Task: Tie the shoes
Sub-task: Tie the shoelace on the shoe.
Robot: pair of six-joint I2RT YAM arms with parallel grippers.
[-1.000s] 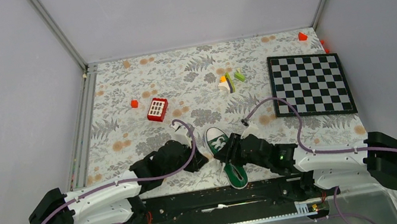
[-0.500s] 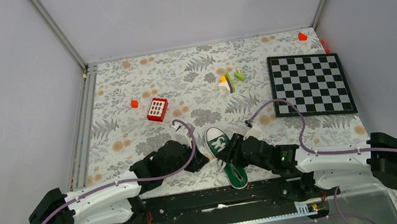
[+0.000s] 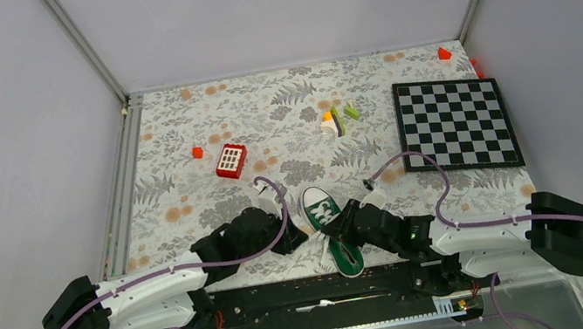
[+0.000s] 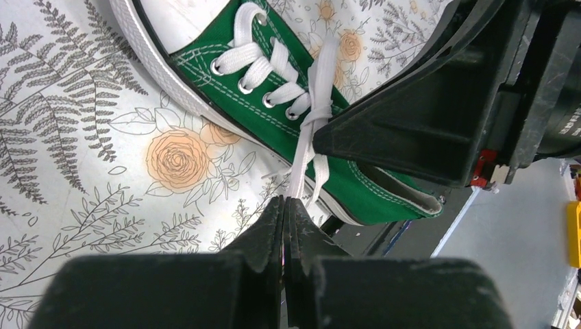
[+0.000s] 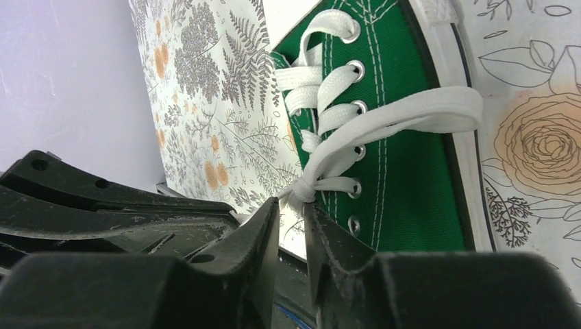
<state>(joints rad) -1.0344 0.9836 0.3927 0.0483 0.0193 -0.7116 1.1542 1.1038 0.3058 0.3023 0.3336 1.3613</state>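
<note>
Counter point(image 3: 278, 105), patterned cloth, top view, left to right.

- Small orange block point(image 3: 197, 152), left of centre, alone.
- Red-and-white keypad block point(image 3: 231, 161), just right of it, well apart from the shoe.
- My left fingers point(image 4: 270, 226): low over the cloth on the shoe's left side. Pressed together on a strand of white lace point(image 4: 306, 147). The strand runs taut from the crossing at the eyelets into my tips.
- Shoe point(image 3: 317, 200): green, near centre of the counter, between my two arms. White toe cap points far, heel at the near edge. It lies flat on its sole.
- My right fingers point(image 5: 264, 233): over the shoe's right side, tips at the lace crossing. Narrow gap between them. Several strands meet at the mouth of the gap. I cannot tell whether they are pinched. One loop point(image 5: 411, 113) lies across the green upper toward the sole edge.
- Cluster of small coloured blocks point(image 3: 338, 118), far of the shoe.
- Chessboard point(image 3: 456, 122), right side, flat.
- Red block point(image 3: 443, 53), far right corner.
</note>
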